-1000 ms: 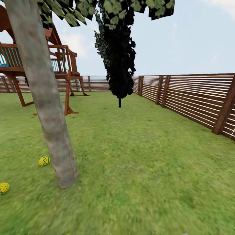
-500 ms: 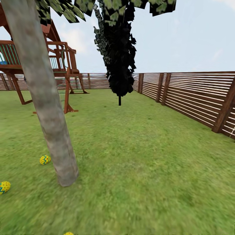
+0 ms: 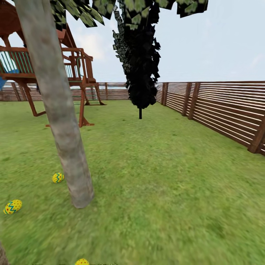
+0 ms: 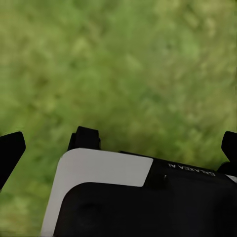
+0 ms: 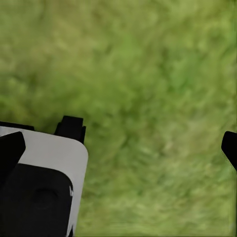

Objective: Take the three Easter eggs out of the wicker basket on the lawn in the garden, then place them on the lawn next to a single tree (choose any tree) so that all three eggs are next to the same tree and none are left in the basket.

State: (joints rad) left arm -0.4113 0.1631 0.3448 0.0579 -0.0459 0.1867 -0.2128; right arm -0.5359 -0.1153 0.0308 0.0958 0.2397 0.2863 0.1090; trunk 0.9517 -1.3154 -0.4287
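Head view: three Easter eggs lie by the tree, from about six to ten o'clock of its base; my left gripper and right gripper are spread, empty, release apparently done.

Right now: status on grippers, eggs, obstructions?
Left gripper open, right gripper open, over green grass. Three yellow zigzag-banded Easter eggs on lawn near grey-brown tree trunk. No obstruction in view.

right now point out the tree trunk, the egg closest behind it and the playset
tree trunk (image 3: 64, 129), head view, middle of the bare grey bark
egg (image 3: 57, 177), head view, centre of its yellow shell
playset (image 3: 81, 79), head view, on a wooden railing post
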